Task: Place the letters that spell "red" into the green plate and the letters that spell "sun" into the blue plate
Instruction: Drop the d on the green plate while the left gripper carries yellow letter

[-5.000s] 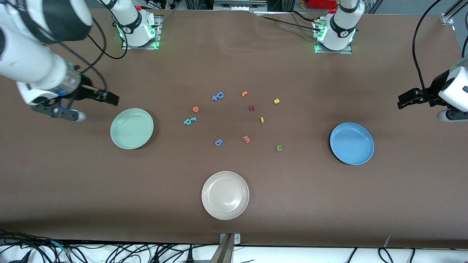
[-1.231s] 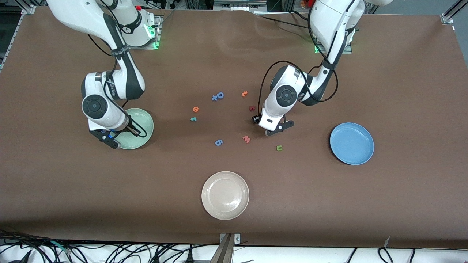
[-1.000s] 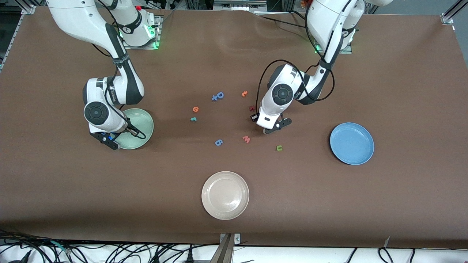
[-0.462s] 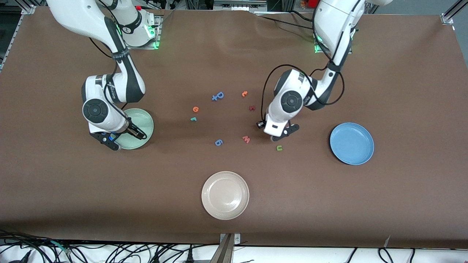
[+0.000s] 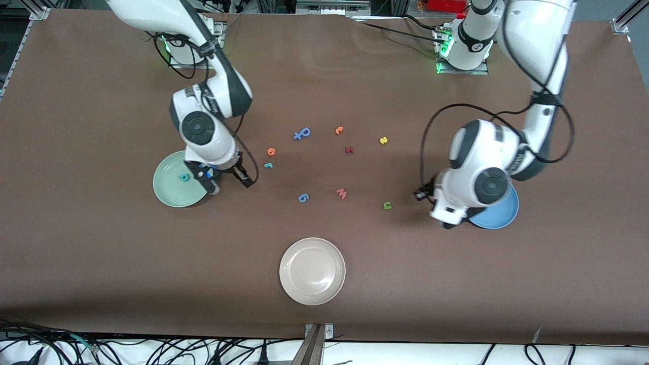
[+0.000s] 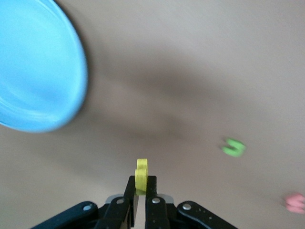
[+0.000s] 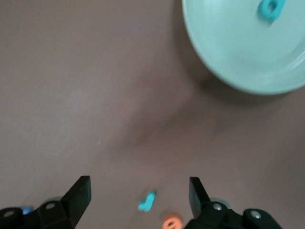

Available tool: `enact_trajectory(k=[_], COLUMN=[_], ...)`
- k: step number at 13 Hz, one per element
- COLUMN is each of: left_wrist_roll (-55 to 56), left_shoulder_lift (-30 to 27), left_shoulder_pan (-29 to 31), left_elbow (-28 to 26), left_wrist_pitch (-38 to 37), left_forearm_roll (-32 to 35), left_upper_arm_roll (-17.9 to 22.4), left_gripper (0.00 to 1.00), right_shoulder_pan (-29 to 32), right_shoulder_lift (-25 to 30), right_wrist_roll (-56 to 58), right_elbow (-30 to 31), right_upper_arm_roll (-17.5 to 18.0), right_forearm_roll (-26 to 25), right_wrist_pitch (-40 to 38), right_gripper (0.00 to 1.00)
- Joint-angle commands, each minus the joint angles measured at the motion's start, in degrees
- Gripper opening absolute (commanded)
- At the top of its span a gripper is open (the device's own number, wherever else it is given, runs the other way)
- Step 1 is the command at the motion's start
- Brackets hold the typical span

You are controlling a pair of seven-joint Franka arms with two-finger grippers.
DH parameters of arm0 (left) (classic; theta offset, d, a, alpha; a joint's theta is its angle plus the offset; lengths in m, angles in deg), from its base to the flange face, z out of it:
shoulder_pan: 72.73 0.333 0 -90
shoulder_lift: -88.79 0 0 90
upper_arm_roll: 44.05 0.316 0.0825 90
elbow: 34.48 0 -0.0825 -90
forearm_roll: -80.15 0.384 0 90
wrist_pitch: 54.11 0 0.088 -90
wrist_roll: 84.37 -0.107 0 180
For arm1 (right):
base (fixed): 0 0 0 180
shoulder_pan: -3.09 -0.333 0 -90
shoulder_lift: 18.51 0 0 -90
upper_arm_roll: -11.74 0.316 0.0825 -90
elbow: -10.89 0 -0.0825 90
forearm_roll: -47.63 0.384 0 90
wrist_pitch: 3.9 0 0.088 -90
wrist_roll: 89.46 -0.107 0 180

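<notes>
Matte brown table (image 5: 355, 304), small yellow foam letter (image 6: 141, 175) in left end effector (image 6: 141, 193).

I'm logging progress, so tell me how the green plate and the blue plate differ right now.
The green plate holds a teal letter; no letter shows in the visible parts of the blue plate.
The green plate lies toward the right arm's end of the table, the blue plate toward the left arm's.
The green plate is mostly in sight in the front view; the left arm covers much of the blue plate.
Both are round, plain and look the same size.
</notes>
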Motion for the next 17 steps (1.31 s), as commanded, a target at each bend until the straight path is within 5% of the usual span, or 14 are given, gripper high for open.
enact_trajectory(k=[1, 5, 6, 7, 8, 12, 15, 17], left_wrist_roll=[-4.92, -13.70, -15.38, -16.27, -16.54, -15.49, -14.78, -14.69], left_shoulder_lift=[0.86, 2.09, 2.79, 3.49, 3.67, 3.32, 3.59, 3.50], left_shoulder_pan=[4.67, 12.41, 12.86, 12.95, 12.96, 11.30, 7.35, 3.66], left_elbow=[0.85, 0.24, -0.11, -0.55, -0.64, 0.14, 0.58, 0.50], left_wrist_pitch=[-1.44, -1.44, -1.44, -1.53, -1.53, -1.62, 1.35, 6.18], left_forearm_roll=[5.24, 8.40, 10.34, 11.66, 13.07, 11.68, 3.27, 0.52], left_upper_arm_roll=[-0.69, -0.60, -0.69, -0.69, -0.69, -2.09, -3.42, -3.42], left_gripper=[0.00, 0.00, 0.07, 0.43, 0.99, 1.00, 1.00, 1.00], right_shoulder_pan=[-1.86, -2.74, -3.18, -3.97, -4.24, -5.47, -5.47, -5.47], right_shoulder_lift=[-1.49, -2.98, -3.51, -3.77, -4.30, -5.18, -5.45, -5.45], right_wrist_roll=[-3.40, -3.49, -3.57, -4.18, -4.63, -4.72, -4.63, -4.54], right_elbow=[1.72, 9.45, 9.64, 9.64, 9.55, 9.64, 9.46, 9.29], right_upper_arm_roll=[0.52, 0.52, 0.70, 0.70, 0.70, 0.70, 0.61, 0.61], right_forearm_roll=[0.72, 0.72, 0.72, 0.81, 0.81, 0.81, 0.72, 0.72], right_wrist_pitch=[3.22, 18.50, 19.56, 19.92, 20.10, 21.16, 21.07, 20.98], right_gripper=[0.84, 0.83, 0.83, 0.83, 0.80, 0.69, 0.33, 0.19])
